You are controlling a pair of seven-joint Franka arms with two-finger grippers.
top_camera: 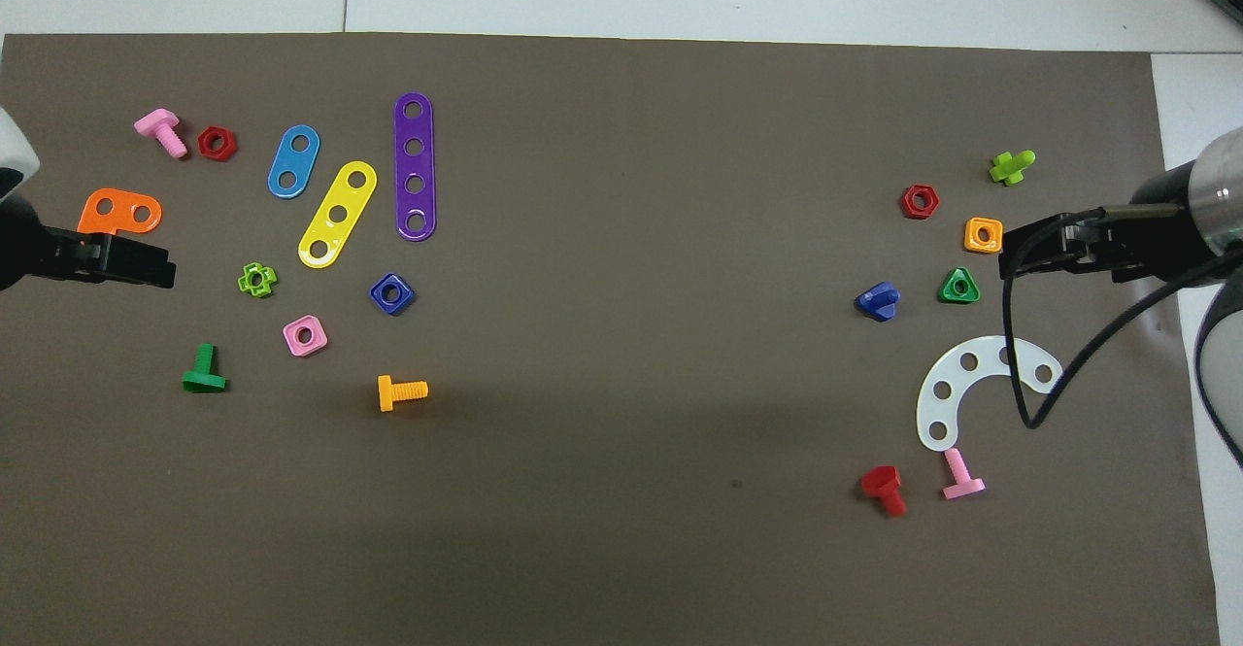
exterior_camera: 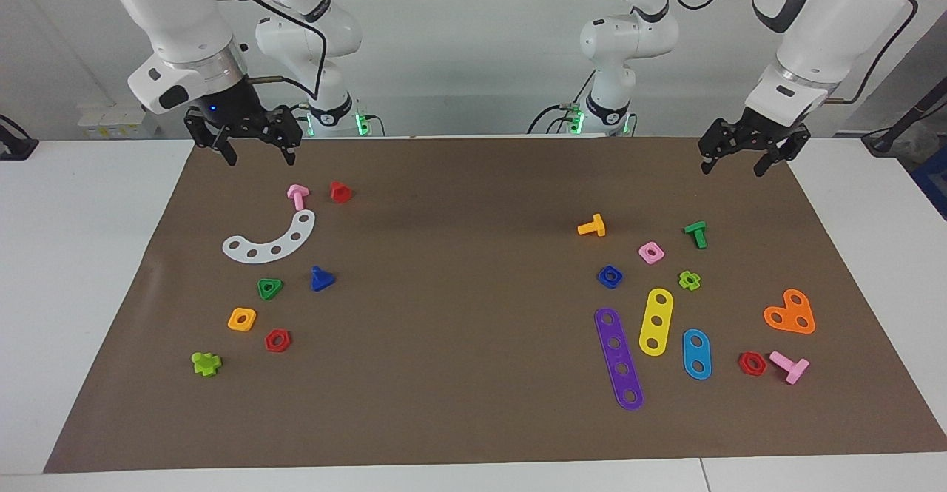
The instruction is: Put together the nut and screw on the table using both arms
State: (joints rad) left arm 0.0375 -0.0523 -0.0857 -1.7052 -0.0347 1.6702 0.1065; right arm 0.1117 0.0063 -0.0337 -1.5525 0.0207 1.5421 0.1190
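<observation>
Both arms wait, raised over the mat's two short ends. Left gripper (exterior_camera: 746, 157) hangs over the mat at the left arm's end, fingers spread wide, holding nothing. Right gripper (exterior_camera: 255, 150) hangs over the mat at the right arm's end, also wide and holding nothing. Nut (exterior_camera: 610, 277) lies flat on the mat toward the left arm's end, beside the pink square nut (exterior_camera: 651, 252). Screw (exterior_camera: 321, 279) sits toward the right arm's end, beside the green triangular nut (exterior_camera: 269, 288), well apart from the nut.
</observation>
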